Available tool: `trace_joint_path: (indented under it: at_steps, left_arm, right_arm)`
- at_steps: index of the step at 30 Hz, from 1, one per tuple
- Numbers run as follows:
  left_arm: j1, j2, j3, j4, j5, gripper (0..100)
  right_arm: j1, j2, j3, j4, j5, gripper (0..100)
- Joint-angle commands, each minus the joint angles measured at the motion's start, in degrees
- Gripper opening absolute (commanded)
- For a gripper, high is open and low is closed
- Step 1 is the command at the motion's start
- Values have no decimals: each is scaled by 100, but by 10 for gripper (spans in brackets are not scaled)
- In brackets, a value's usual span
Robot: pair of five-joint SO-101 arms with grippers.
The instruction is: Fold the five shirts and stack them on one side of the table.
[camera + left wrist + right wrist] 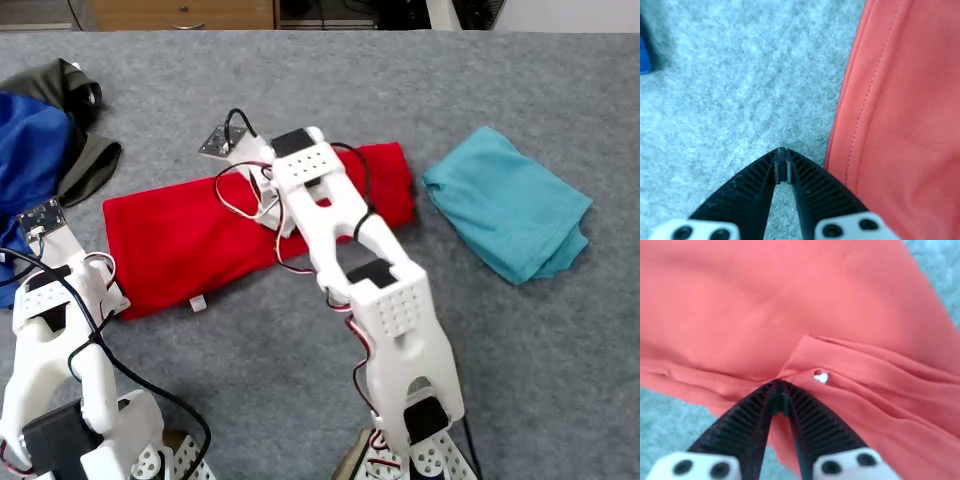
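No text, numeral or sign is legible in any view. A small white tag [197, 303] on the red shirt [180, 240], at its edge nearest the arm bases, is too small to read.

Matt cloth, stitched hem: red shirt [180, 240]. Fuzzy grey felt-like cover: table [520, 380]. Black ribbed matt plastic: left gripper [782, 167], right gripper [780, 392]. Smooth white plastic: arms [400, 310].

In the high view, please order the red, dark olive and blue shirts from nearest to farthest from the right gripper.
1. Red shirt: centre, pinched by the right gripper.
2. Dark olive crumpled shirt: far left.
3. Blue shirt: left edge, farthest.
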Motion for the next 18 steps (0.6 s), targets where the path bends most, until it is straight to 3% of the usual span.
trace_joint_path:
  at_steps: [1, 7, 11, 15, 18]
  left_arm:
    - [0, -163, -26, -79, -18, 19]
    - [9, -163, -35, -79, -18, 19]
    - [-62, -171, -211, 70, -18, 19]
    - [-167, -365, -1591, 1996, -9, 20]
    - [-141, -479, -2673, 2752, -9, 21]
  right_arm:
    - [-110, -251, -541, 404, -62, 4]
    - [-31, -418, -673, 492, -26, 4]
    - [312, -945, -989, 1116, -26, 4]
    - [971, -1886, -1429, 1547, -97, 5]
    - [1684, -2396, -1543, 1257, -457, 5]
